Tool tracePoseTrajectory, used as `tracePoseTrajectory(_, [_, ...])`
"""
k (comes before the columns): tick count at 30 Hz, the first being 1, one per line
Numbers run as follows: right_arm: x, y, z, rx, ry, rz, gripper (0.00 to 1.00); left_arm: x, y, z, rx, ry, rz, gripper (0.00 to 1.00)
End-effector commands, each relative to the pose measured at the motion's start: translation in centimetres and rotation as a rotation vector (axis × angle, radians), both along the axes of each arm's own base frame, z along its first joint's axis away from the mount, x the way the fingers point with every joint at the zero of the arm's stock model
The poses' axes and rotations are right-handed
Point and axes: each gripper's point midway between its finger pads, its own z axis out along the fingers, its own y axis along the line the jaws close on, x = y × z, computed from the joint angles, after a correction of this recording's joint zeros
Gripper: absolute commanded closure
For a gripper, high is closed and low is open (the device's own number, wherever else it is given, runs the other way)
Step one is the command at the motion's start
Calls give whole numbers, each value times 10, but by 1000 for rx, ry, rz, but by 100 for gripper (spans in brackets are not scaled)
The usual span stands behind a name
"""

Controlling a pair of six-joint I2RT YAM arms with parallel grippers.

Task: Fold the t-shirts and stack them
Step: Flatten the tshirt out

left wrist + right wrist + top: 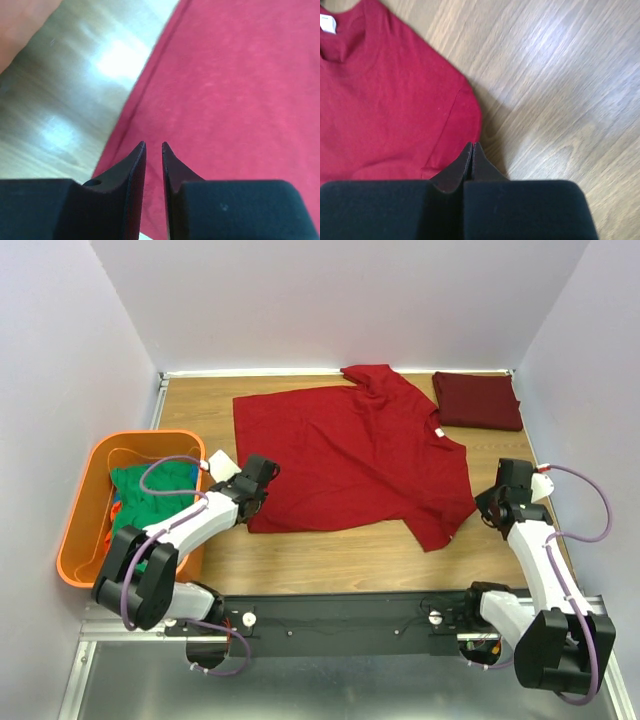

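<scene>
Left hand (153, 145): fingers narrowly parted over the red t-shirt (240, 100) hem. Right hand (472, 145): fingers pressed together at its sleeve edge.

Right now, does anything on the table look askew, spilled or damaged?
Nothing spilled or damaged. The red t-shirt lies slightly askew to the table edges, its far sleeve bunched rather than flat. The maroon t-shirt sits neatly folded at the far right.

Bare desk (330, 562) strip along the near edge, between red t-shirt (350, 455) and arm bases (205, 602): passable. Orange tub (78, 530) obstructs the left side. Folded maroon t-shirt (478, 400) occupies the far right corner. Walls (300, 300) enclose left, far and right sides.
</scene>
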Motion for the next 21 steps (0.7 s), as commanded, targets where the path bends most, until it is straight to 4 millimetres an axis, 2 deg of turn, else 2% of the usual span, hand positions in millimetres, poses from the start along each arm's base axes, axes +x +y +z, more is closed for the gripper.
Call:
tracePoseTrajectory(1, [1,10,-6,50,6,39,99,-4,5,-6,6,38,83,74])
tracePoseTrajectory(7, [4,20,-13,92,-8,72,99,-7,-4,-10,16,102,83,73])
tracePoseTrajectory(9, [5,21,-16,97,-7,78,99,-10,-6,-12,13,111,77,69])
tracePoseTrajectory(17, [6,25,-22,111,-4,98,99,-31,-14,-25,2,164,40,67])
tracePoseTrajectory(21, [7,27,-24,120,-8,109,99,-38,-25,-26,-13,170,-2,67])
